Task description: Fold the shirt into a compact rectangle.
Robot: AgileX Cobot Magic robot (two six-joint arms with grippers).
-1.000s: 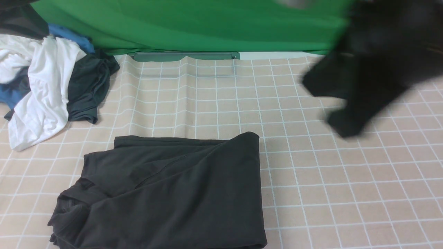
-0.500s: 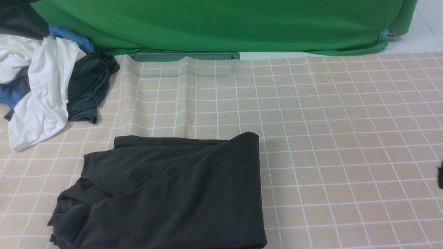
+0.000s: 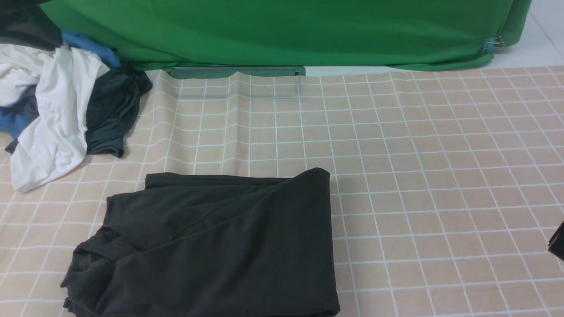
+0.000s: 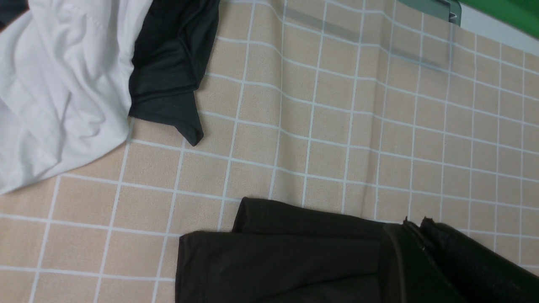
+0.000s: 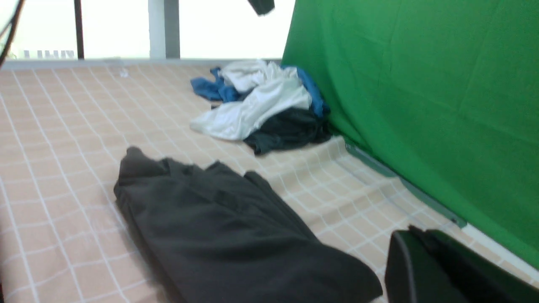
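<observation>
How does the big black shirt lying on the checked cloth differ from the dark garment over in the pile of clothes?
The large black cotton shirt lies alone, folded into a rough flat rectangle; the smaller dark grey-black garment sits crumpled among white and blue clothes. The shirt covers far more of the checked cloth than the garment does. The shirt lies near the camera, the garment farther back on the left. Both are dark, soft fabric.

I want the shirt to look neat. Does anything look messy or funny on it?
Yes. The black shirt is mostly a rectangle, but its near-left corner is bunched and sticks out, and creases run across the top.
</observation>
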